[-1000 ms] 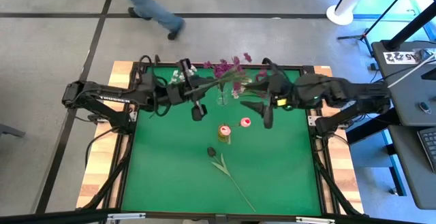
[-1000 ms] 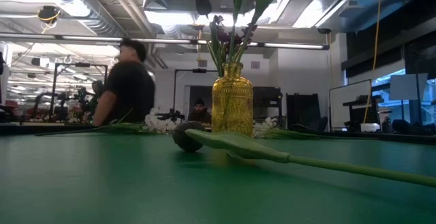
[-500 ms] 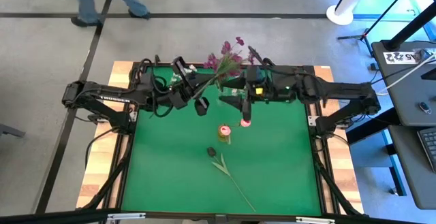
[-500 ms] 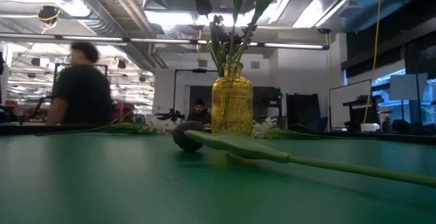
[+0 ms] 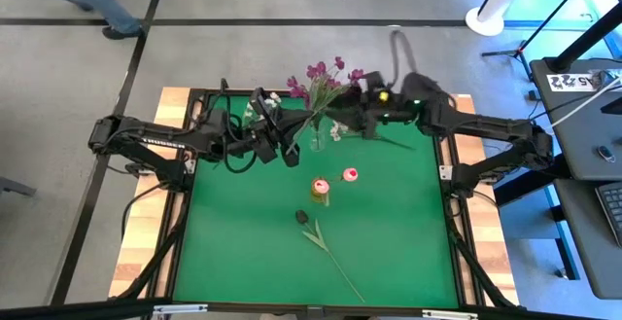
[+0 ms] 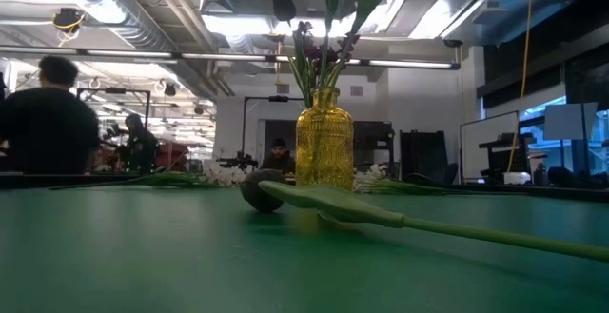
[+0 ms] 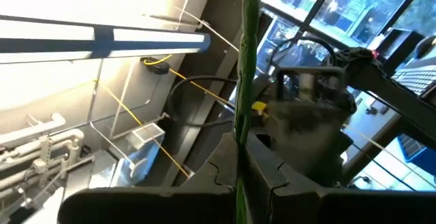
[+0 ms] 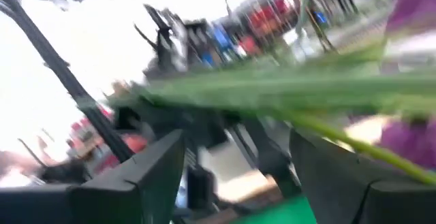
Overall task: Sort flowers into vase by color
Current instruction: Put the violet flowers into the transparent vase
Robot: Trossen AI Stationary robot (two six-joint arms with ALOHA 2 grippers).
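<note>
Both grippers at upper centre of the table.
Left gripper [image 5: 289, 147] clamps a magenta-purple sprig [image 5: 313, 85]; right gripper [image 5: 342, 128] is part open.

The right tool [image 5: 340, 128], earlier hanging over the pink-topped vase [image 5: 350, 175], now sits back beside the clear vase [image 5: 317, 141]. The left tool [image 5: 282, 145] has stayed beside that vase, and the magenta sprigs [image 5: 324, 75] lean farther beyond it.

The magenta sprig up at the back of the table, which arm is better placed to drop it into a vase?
Left. The left gripper is already shut on the stem of the magenta sprig, as the left wrist view shows. The right gripper is open beside it, gripping nothing.
</note>
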